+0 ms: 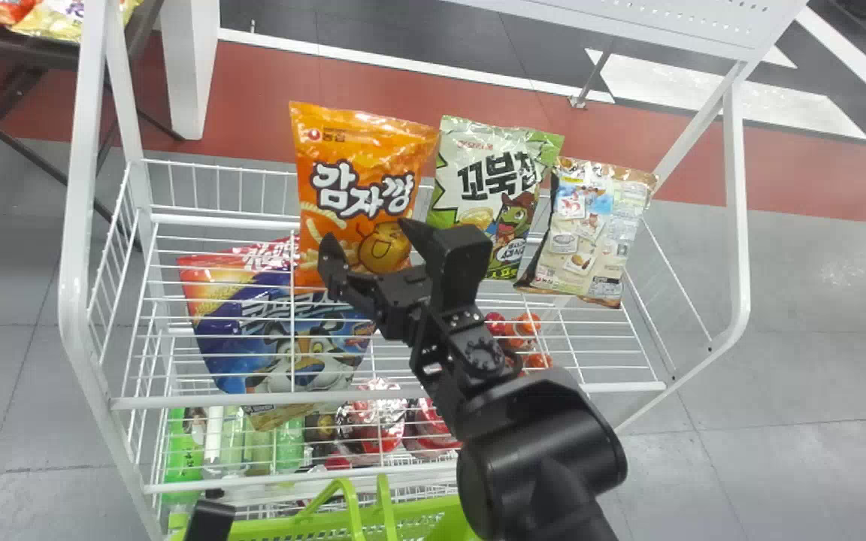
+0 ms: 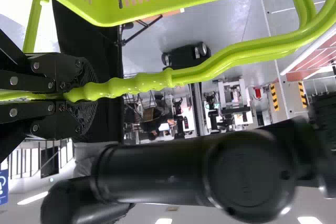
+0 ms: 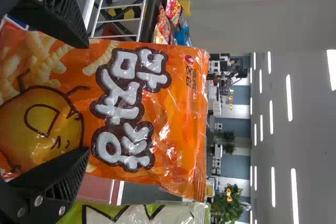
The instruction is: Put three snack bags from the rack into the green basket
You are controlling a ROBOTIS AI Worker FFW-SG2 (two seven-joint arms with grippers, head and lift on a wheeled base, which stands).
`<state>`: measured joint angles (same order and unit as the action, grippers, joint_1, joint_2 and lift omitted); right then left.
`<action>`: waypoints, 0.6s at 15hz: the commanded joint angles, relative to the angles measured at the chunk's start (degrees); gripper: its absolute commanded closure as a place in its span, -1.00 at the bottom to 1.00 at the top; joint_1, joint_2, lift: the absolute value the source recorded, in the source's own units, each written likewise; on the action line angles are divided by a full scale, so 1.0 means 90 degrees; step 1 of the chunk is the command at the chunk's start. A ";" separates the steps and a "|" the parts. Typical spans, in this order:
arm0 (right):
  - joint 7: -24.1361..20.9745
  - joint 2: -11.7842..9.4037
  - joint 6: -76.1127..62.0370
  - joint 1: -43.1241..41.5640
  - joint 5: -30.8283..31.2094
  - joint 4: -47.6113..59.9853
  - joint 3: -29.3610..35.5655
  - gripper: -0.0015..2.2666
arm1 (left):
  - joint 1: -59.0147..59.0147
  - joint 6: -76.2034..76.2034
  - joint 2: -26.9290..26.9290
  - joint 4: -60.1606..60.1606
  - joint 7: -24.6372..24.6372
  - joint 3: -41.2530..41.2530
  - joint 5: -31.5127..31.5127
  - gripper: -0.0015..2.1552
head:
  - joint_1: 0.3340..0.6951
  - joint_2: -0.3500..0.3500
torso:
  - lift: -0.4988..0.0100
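Three snack bags stand in a row on the rack's upper shelf: an orange bag [image 1: 361, 188], a green bag [image 1: 495, 188] and a beige bag [image 1: 591, 229]. My right gripper [image 1: 365, 244] is open in front of the orange bag's lower part. In the right wrist view the open right gripper [image 3: 86, 98] has a finger near each side edge of the orange bag [image 3: 131, 108]. At the bottom edge, my left gripper [image 1: 211, 511] is beside the green basket [image 1: 305, 526]. In the left wrist view the left gripper [image 2: 71, 95] is shut on the basket's handle [image 2: 210, 69].
A blue cereal bag [image 1: 283, 338] leans at the left of the white wire rack [image 1: 403, 393]. Bottles and red packages are on the level below. Posts rise on both sides of the rack, and a black table [image 1: 12, 37] with more bags is at the far left.
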<state>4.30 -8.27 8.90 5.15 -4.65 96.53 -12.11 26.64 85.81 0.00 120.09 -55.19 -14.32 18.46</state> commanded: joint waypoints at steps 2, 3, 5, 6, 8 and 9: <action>0.0264 0.0011 0.0432 -0.0221 -0.0040 -0.0071 -0.0012 0.50 | -0.0040 -0.0007 -0.0017 -0.0091 -0.0001 -0.0069 0.0010 0.19 | 1.00 -1.00 | 0.96; 0.0382 0.0001 0.0432 -0.0123 0.0009 0.0085 -0.0022 0.72 | -0.0049 -0.0007 -0.0017 -0.0091 0.0009 -0.0098 -0.0010 0.19 | 1.00 -1.00 | 0.96; 0.0450 -0.0028 0.0432 0.0043 0.0126 0.0349 -0.0012 0.98 | -0.0040 -0.0007 -0.0017 -0.0081 0.0009 -0.0108 -0.0010 0.19 | 1.00 -1.00 | 0.96; 0.0538 -0.0028 0.0432 0.0101 0.0097 0.0437 0.0027 0.98 | -0.0030 -0.0007 -0.0017 -0.0072 0.0009 -0.0117 -0.0010 0.19 | 1.00 -1.00 | 0.96; 0.0557 -0.0038 0.0452 0.0296 0.0038 0.0701 0.0134 0.98 | -0.0001 -0.0026 -0.0017 -0.0062 0.0009 -0.0127 -0.0020 0.19 | 1.00 -1.00 | 0.96; 0.0606 -0.0058 0.0471 0.0492 0.0009 0.0984 0.0193 0.98 | 0.0019 -0.0046 -0.0017 -0.0062 0.0009 -0.0127 -0.0020 0.19 | 1.00 -1.00 | 0.96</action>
<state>9.53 -8.61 12.93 7.62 -4.20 102.53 -11.10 26.55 85.60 0.00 119.48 -55.10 -15.47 18.30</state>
